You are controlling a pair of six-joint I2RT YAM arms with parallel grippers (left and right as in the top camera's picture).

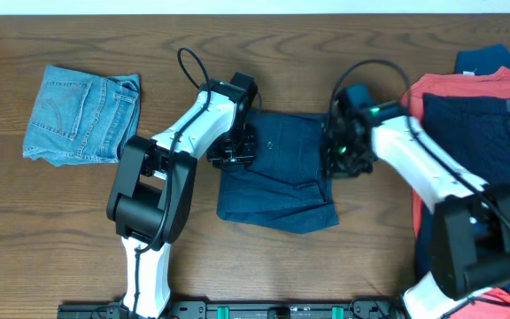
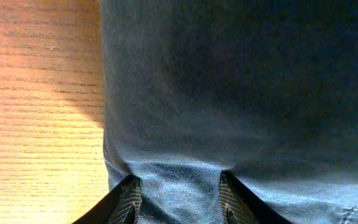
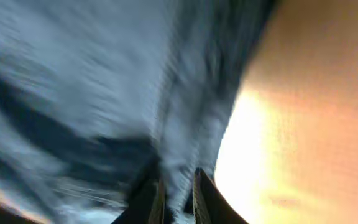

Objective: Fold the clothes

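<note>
Wooden table (image 1: 326, 53): bare at 12 o'clock above the work and across 6 to 8 o'clock; no clutter in those zones.

Clothes pile (image 1: 476, 115) at 3 o'clock, coral and navy layers, running off the frame edge. Near the work, not touching it.

Dark blue garment (image 1: 277, 173) at centre, lying flat in a rough rectangle. 6 o'clock hem uneven, with the corner at 5 o'clock pushed out. Wood showing all round it.

Folded denim (image 1: 82, 115) at 9 to 10 o'clock, well apart from the garment.

Left arm (image 1: 180, 133) crossing the gap between denim and garment. Right arm (image 1: 423, 164) crossing the gap between garment and pile, so the 3 o'clock side is tight.

Left gripper (image 1: 235, 146) on the garment's 10 o'clock edge. Left wrist view: fingertips (image 2: 129, 202) parted and sitting on the cloth edge, no pinch, bare wood at 9 o'clock.

Right gripper (image 1: 339, 151) above the garment's 2 o'clock edge. Right wrist view heavily blurred: fingers (image 3: 202, 193) nearly together with a strip of pale blue cloth between, still moving above the garment edge, not yet gripping. Wood at 3 o'clock.
</note>
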